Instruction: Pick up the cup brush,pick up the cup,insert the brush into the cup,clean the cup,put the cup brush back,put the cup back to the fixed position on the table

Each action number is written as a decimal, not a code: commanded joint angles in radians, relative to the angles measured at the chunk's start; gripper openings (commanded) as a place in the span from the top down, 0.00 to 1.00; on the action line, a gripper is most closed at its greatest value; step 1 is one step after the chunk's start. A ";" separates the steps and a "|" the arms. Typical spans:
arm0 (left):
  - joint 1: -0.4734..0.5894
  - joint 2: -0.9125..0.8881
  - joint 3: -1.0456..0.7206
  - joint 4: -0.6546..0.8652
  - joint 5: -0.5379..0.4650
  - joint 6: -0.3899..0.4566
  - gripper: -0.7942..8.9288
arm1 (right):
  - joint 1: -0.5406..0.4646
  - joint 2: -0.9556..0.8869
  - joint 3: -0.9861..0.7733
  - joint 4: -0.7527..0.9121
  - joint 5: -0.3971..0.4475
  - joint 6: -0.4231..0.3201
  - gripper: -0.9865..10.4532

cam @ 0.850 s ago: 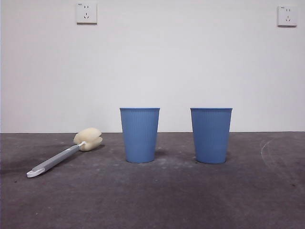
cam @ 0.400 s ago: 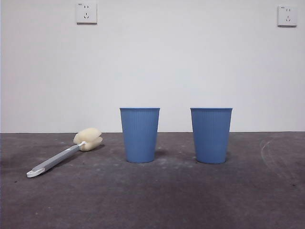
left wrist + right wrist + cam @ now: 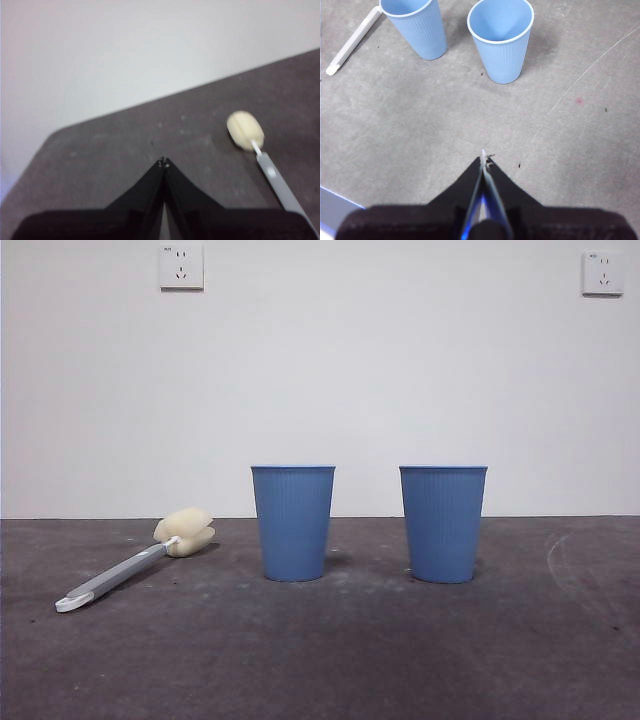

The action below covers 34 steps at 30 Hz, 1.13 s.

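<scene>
The cup brush [image 3: 135,563] lies flat on the table [image 3: 320,660] at the left, its cream sponge head [image 3: 186,531] toward the wall and its white tip toward me. Two blue ribbed cups stand upright and empty: one at the centre [image 3: 293,523], one to its right [image 3: 443,524]. In the left wrist view my left gripper [image 3: 163,162] is shut and empty above the table, with the cup brush [image 3: 255,150] off to one side. My right gripper [image 3: 484,157] is also shut and empty, well short of the two cups [image 3: 503,41] [image 3: 416,26].
A white wall with two sockets [image 3: 181,267] [image 3: 602,272] closes off the table's far edge. A pale curved scuff [image 3: 553,552] marks the table at the right. No arm shows in the front view.
</scene>
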 commanded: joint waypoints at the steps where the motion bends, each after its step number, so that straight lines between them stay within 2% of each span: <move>1: 0.003 -0.047 -0.064 0.013 0.002 -0.037 0.92 | 0.002 0.000 0.004 0.002 0.001 -0.004 0.91; 8: 0.003 -0.155 -0.181 -0.018 0.002 -0.080 0.92 | 0.002 0.000 0.004 0.002 0.001 -0.004 0.91; 13: 0.003 -0.231 -0.195 -0.163 0.000 -0.088 0.92 | 0.002 0.000 0.004 0.002 0.001 -0.004 0.91; 15: 0.003 -0.256 -0.194 -0.159 -0.006 -0.087 0.92 | 0.002 0.000 0.004 0.002 0.001 -0.004 0.91; 34: 0.007 -0.214 -0.194 -0.154 -0.005 -0.094 0.92 | 0.001 0.000 0.004 0.001 0.002 -0.004 0.91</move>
